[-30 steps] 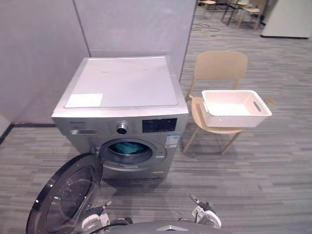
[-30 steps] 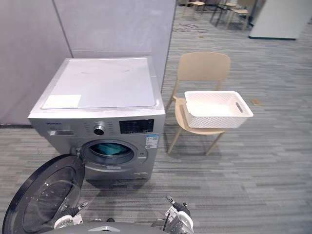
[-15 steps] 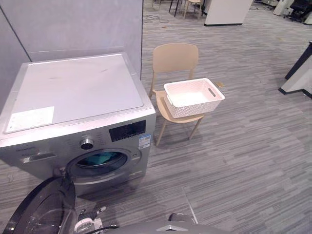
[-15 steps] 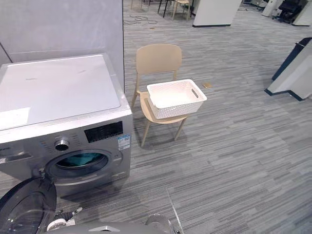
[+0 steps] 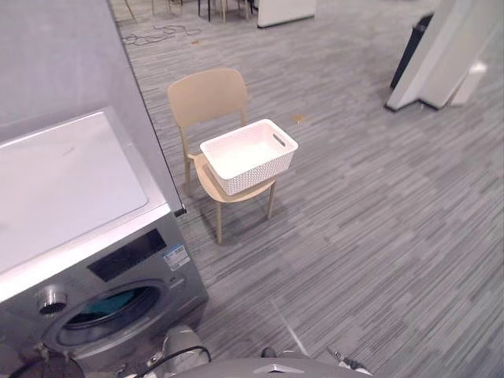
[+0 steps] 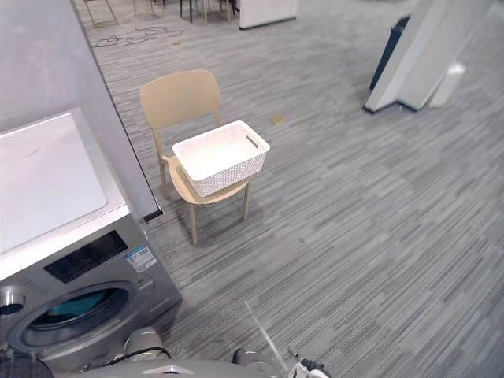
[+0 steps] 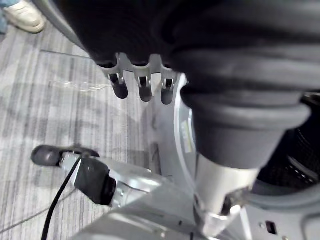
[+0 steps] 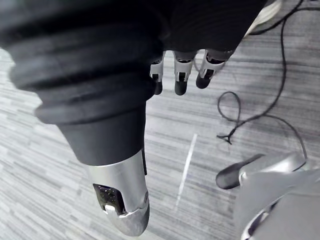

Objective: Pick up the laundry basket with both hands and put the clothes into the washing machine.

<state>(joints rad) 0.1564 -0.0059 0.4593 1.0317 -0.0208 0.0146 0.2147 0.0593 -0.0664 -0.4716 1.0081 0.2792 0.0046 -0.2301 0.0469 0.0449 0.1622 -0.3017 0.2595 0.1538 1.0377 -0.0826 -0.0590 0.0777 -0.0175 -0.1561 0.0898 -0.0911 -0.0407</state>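
The white laundry basket [image 5: 248,153] sits on the seat of a tan chair [image 5: 209,94], near the washing machine [image 5: 63,181]. Its inside looks bare and white. I think it is light and stiff, made of plastic full of little holes, so it should not bend or slip much. It has a hand hole [image 5: 279,139] in one short end, and I guess there is one more on the other end. Those are the spots to hold, one for each side.

Something blue-green [image 5: 110,304] lies inside the machine's round opening. My left robot hand [image 7: 145,89] hangs by the machine front, fingers loose, holding nothing. My right robot hand [image 8: 181,82] hangs over the grey floor [image 5: 378,236], loose too. Both are well apart from the basket.
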